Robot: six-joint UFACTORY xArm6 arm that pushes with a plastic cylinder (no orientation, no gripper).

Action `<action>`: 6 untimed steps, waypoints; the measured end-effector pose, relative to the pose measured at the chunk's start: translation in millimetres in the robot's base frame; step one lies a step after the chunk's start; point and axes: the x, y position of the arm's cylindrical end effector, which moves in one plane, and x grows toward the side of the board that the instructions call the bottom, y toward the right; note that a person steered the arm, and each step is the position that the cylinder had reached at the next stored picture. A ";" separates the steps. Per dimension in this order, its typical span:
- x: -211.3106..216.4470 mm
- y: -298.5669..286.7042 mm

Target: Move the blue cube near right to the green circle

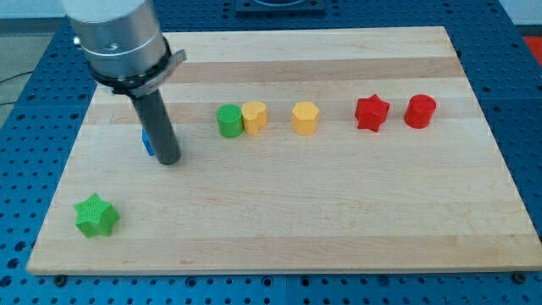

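The wooden board (279, 229) carries the blocks. My tip (168, 159), a plain rod with nothing to open or close, stands at the left, touching the blue cube (146, 141), which is mostly hidden behind it. The green cylinder (228, 121) lies further right, against a yellow block (254, 116). The cube looks light, stiff and likely to slide easily; I would push its left face.

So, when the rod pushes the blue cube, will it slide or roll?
Probably slide: the blue cube looks flat-sided, the board smooth. It seems small and light. Mostly hidden behind my tip, on its left; an off-centre push may turn it.
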 end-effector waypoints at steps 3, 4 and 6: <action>-17.4 -30.8; -30.1 -6.1; -62.1 -10.2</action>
